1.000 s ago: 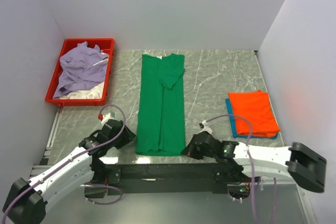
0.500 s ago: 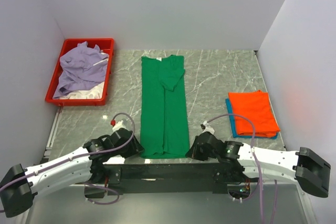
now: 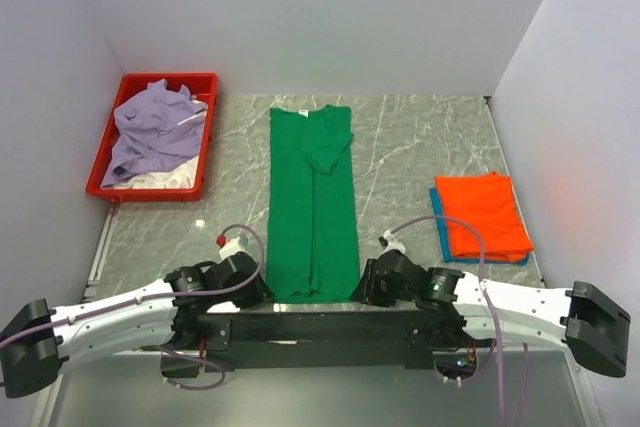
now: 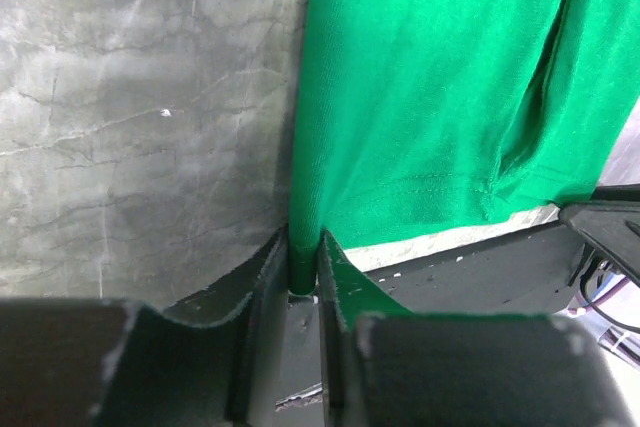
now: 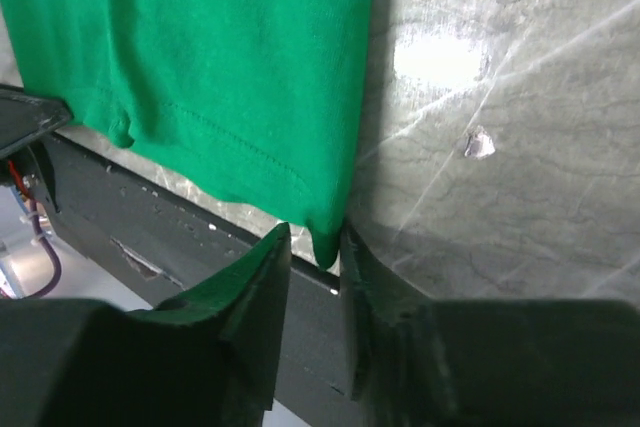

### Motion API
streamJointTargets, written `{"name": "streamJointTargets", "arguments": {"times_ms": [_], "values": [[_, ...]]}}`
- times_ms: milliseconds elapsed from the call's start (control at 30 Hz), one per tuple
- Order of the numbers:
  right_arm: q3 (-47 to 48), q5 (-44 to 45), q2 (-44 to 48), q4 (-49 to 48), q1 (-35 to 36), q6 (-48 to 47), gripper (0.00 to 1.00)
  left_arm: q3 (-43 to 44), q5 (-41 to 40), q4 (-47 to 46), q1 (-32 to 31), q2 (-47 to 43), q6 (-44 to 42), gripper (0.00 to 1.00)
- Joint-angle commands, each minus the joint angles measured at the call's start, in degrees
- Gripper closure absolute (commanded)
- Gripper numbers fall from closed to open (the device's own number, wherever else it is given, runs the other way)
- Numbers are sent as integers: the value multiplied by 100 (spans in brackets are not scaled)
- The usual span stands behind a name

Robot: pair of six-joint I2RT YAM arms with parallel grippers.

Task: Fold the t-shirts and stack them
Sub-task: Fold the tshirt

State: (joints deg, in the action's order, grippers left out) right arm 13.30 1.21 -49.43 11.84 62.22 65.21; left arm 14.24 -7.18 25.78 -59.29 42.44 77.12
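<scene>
A bright green t-shirt lies folded into a long strip down the middle of the table, hem toward me. My left gripper is at its near left corner. In the left wrist view the jaws pinch the folded edge of the green cloth. My right gripper is at the near right corner. Its jaws stand a little apart around the hem corner, with a gap on the left side. A folded orange t-shirt lies on a blue one at the right.
A red tray at the back left holds a crumpled lavender t-shirt over a white one. White walls close in the left, back and right. A black rail runs along the near table edge between the arm bases.
My left arm came in low to the shirt's near left corner and its jaws closed on the edge. The right jaws let go and opened slightly. The hem end shifted a little right.
</scene>
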Motion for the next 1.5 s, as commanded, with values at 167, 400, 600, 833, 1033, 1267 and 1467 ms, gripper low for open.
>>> {"name": "streamJointTargets", "arguments": {"times_ms": [167,400,600,833,1033,1267,1467], "values": [[208,116,311,398,-16,9,64,184,-73,287,-109,107,66,78],[120,248,373,372,-52,62,63,325,-143,524,-101,-33,-30,55],[94,327,311,284,-113,97,64,387,-354,797,-101,-192,31,53],[6,301,355,232,-201,71,64,202,-389,630,-109,-148,66,58],[15,213,206,109,-210,62,66,167,-372,385,-101,10,22,83],[172,63,91,134,-201,-96,79,316,-240,67,-101,283,-232,97],[778,125,118,583,-297,-509,100,965,-512,322,-101,467,-548,100]]}}
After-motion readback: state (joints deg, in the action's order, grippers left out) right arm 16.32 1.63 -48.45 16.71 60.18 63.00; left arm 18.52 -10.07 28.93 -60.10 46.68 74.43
